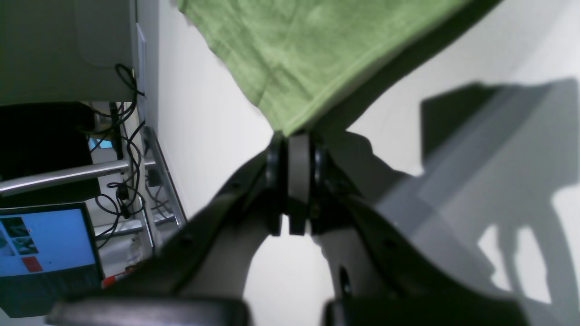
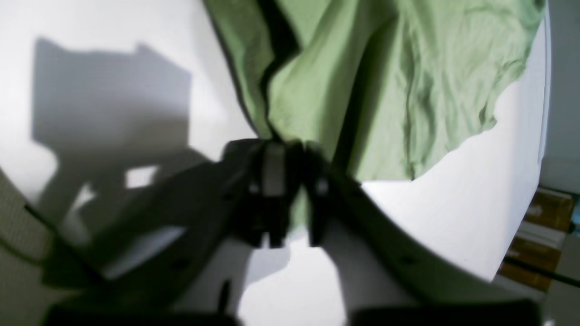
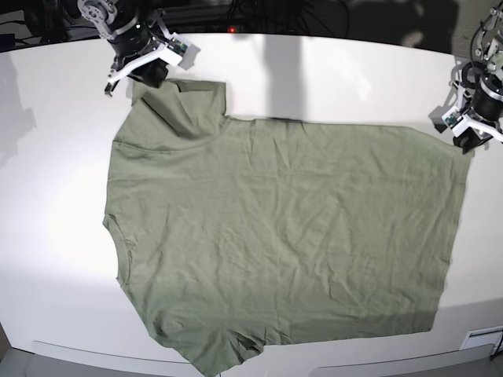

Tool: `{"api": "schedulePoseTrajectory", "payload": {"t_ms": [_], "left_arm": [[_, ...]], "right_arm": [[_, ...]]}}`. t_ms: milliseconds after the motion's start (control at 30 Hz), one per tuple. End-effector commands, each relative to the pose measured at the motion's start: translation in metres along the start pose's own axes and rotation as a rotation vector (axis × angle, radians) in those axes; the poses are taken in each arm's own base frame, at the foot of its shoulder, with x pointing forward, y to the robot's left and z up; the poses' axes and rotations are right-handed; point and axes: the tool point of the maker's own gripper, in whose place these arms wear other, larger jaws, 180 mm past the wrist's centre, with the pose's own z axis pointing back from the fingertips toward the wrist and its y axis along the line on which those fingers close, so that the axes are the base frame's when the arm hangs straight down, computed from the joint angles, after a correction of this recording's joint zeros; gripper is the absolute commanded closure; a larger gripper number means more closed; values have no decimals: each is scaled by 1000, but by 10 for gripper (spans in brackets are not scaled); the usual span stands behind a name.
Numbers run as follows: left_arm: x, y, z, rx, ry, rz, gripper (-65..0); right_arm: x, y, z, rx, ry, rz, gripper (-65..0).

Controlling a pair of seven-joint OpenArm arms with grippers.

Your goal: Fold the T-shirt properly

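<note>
Green T-shirt (image 3: 283, 243): spread flat on the white table (image 3: 47, 196).
My left pincer (image 1: 297, 140): clamped on its hem corner.
My right pincer (image 2: 290, 151): pinching its sleeve edge.

The T-shirt (image 3: 283, 243) lies spread flat on the counter (image 3: 47, 196), covering most of its middle. In the base view its sleeves lie at the left, its hem at the right. The right gripper (image 3: 151, 77) sits at the far-left sleeve, pinching its cloth. The left gripper (image 3: 465, 140) sits at the far-right hem corner, clamped on it.
</note>
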Motion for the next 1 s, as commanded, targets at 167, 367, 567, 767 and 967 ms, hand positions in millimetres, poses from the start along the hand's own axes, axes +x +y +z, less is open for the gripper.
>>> {"api": "schedulePoseTrajectory", "payload": {"t_ms": [167,367,567,767,967], "left_arm": [[-1,17,0,39,-9,-18,0],[-1,17,0,40,-7,-21,0],[-1,18,-1,42,-8,-22,0],[3,26,-4,61,-17,-20,0],[2,26,-4,60,-13,-17,0]], "right_arm": [[-21,15,3,65,92,23,0],[-4,-7,9,-11,43,-9,0],[14,-47,18,-157,5,-135,0],[28,-80,10,-200,-47,-230,0],[44,-121,4,-251,-108,-307,0]]}}
